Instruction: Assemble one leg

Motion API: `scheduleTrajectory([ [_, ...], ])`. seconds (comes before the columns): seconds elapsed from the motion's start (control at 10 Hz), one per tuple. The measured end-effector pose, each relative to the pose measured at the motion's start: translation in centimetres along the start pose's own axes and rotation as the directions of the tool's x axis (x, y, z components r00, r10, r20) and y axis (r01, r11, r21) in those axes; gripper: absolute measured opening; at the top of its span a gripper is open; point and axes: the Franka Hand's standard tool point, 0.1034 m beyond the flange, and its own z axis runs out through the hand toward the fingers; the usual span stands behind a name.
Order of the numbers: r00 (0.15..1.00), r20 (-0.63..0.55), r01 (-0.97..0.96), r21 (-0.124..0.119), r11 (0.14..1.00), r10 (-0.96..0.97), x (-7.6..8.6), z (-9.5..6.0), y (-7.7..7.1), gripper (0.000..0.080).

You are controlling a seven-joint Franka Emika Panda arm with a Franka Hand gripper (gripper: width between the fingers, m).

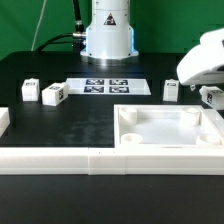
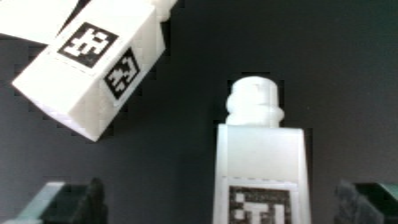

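black table [image 1: 60, 60] in both views. you see the leg [image 2: 262, 150] resting on it, peg end pointing away from the wrist, between the fingers [image 2: 68, 202] of the gripper [image 2: 217, 200], which stands wide and appears clear of it. a second leg [image 2: 98, 65] lies tilted just beside. farther out: tray [image 1: 170, 125], third leg [image 1: 52, 95], marker board [image 1: 110, 87]. judged progress: early; no leg is grasped or fitted; grasp, carry and insertion remain.

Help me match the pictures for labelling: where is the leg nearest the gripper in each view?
Exterior view: the leg is at the right edge, under the gripper.
Wrist view: the leg is mid-picture, between the gripper's fingers.
Shared landmark: the second leg beside it.
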Motion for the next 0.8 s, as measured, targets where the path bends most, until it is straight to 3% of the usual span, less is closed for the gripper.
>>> scheduleTrajectory([
  [0.2, 0.989, 0.151, -0.002, -0.011, 1.0, 0.004, 0.5, 0.5, -0.2, 0.0649],
  [0.8, 0.989, 0.143, -0.03, -0.013, 0.999, 0.031, 1.6, 1.4, -0.7, 0.0649],
])
